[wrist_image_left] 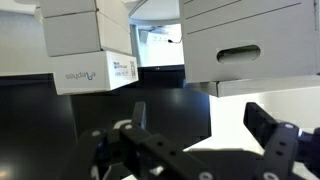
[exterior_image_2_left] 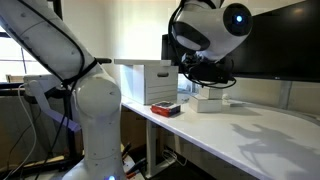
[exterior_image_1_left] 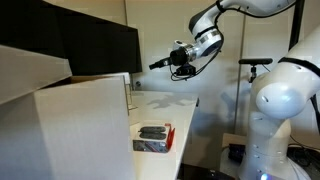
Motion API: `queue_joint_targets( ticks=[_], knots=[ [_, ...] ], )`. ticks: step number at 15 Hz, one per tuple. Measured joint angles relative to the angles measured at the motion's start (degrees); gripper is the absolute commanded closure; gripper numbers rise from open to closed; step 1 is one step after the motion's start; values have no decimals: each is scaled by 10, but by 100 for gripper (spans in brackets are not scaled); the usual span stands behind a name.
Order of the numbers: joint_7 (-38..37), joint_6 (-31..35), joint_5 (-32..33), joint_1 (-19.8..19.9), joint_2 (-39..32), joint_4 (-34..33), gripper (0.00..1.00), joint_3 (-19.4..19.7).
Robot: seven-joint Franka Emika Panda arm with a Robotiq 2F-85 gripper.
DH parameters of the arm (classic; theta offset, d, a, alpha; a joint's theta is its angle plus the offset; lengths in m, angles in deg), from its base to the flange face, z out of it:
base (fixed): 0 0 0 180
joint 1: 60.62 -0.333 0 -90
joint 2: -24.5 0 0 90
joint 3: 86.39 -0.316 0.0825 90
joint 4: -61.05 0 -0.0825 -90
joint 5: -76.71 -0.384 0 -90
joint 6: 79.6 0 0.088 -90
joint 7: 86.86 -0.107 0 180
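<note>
- arm (exterior_image_1_left: 272, 105): glossy white, bulbous rounded segments, dark seams at the joints
- joint cap (exterior_image_2_left: 237, 16): black, with a small blue light
- gripper (exterior_image_1_left: 156, 65): black, two fingers

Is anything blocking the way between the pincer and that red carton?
Nothing visible. The open pincer hangs in the air above the desk; the red carton lies lower, near the edge; the big white box stands beside it, not between.

Matt cardboard box (exterior_image_2_left: 148, 82), smooth white tabletop (exterior_image_2_left: 255, 135)

Dark pictures on the flat red carton (exterior_image_1_left: 153, 138) at the worktop's (exterior_image_1_left: 172, 104) edge are too small to identify.
</note>
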Motion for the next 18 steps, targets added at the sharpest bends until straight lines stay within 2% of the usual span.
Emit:
queue_joint_targets(
  ticks=[2, 6, 12, 18],
  knots=[
    [15, 0, -9, 11, -7, 0, 0, -10],
    [93, 0, -45, 16, -36, -5, 0, -15],
    [192, -7, -66, 22, -118, -57, 0, -20],
    [254, -95, -124, 33, -225, -124, 0, -17]
  ],
)
